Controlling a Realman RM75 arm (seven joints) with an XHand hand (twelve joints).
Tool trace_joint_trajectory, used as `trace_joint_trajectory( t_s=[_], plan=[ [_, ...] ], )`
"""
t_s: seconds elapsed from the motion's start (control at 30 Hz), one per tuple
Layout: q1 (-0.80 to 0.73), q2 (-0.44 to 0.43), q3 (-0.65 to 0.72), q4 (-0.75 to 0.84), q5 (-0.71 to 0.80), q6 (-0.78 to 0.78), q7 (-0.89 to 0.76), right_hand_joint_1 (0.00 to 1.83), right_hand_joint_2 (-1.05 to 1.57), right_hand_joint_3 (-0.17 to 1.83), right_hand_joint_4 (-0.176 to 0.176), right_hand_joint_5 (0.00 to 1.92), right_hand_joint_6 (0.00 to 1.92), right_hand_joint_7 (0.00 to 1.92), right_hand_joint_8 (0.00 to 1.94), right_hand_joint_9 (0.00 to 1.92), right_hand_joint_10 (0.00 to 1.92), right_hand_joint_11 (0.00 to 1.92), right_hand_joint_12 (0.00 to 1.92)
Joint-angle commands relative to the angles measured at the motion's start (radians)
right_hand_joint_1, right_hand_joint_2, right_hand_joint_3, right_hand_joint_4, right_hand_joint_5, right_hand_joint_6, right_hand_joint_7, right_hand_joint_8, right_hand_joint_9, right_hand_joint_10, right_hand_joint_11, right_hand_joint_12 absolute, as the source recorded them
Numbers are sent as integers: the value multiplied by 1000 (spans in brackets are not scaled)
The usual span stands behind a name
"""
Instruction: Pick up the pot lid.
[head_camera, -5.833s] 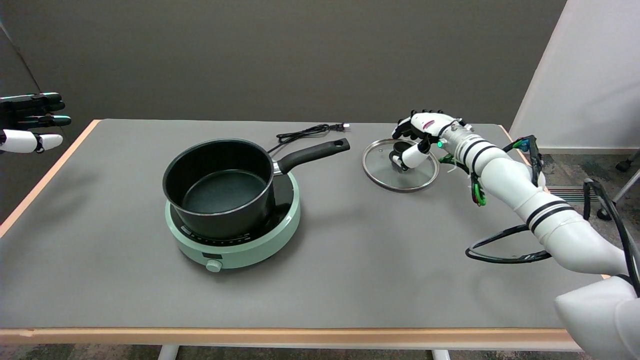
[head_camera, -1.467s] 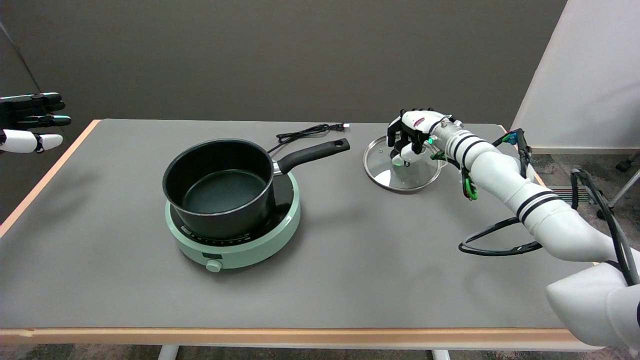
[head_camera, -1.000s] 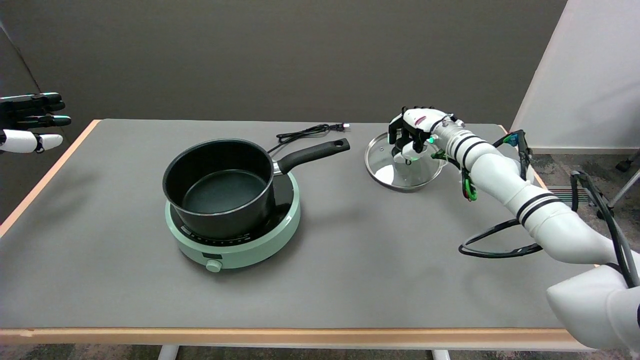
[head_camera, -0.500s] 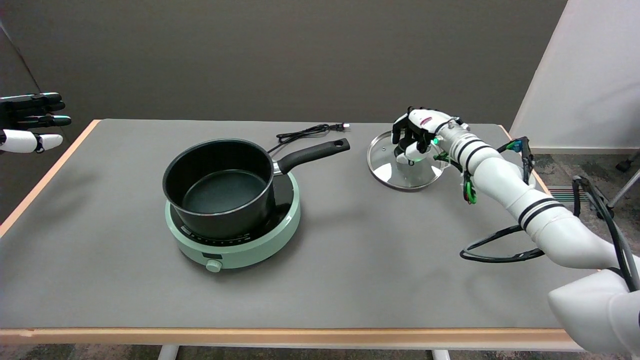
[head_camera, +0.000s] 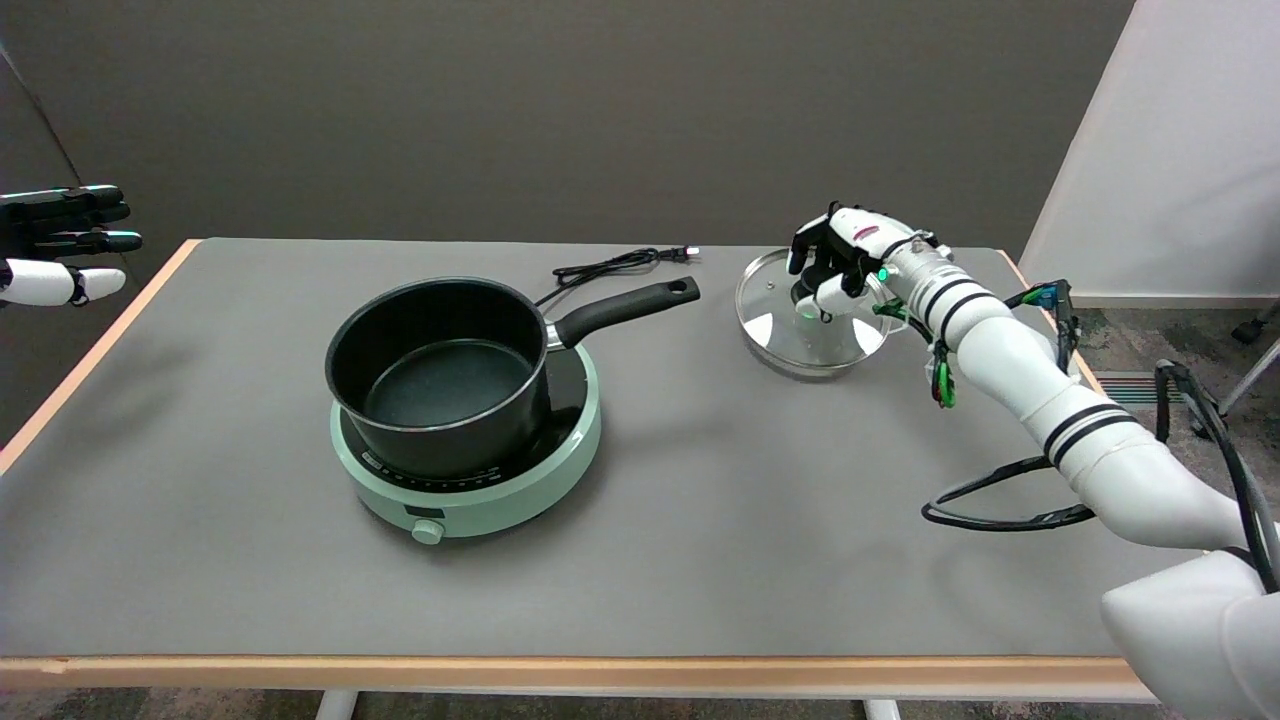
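The glass pot lid with a steel rim hangs tilted just above the grey table at the back right, its far edge raised. My right hand grips the lid's black knob from the right, fingers curled around it, so most of the knob is hidden. The black pot stands without a lid on the green hotplate left of centre, well apart from the lid.
The pot's long handle points right toward the lid. A black power cord lies behind it. Black cable loops hang from my right arm over the table's right side. The idle left hand hovers at the far left.
My right hand closed on the knob and lifted the lid, which has risen, tilted and shifted slightly toward the back. The pot and hotplate have stayed put.
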Motion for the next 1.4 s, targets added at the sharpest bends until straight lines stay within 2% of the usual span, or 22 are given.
trace_joint_trajectory(
  t_s=[0.03,0.63,0.73,1.4],
  plan=[
    [-26,2,44,84,28,15,65,1368,868,520,176,759,1006,944,1192,918,1374,856,1783],
    [-22,-12,76,255,28,50,148,1369,857,537,176,779,999,950,1191,926,1379,849,1772],
    [-15,-16,69,284,23,52,148,1368,861,538,176,756,1063,946,1198,915,1449,850,1755],
    [10,-70,62,421,17,67,142,1370,807,679,176,663,1296,929,1289,880,1505,826,1798]
  ],
)
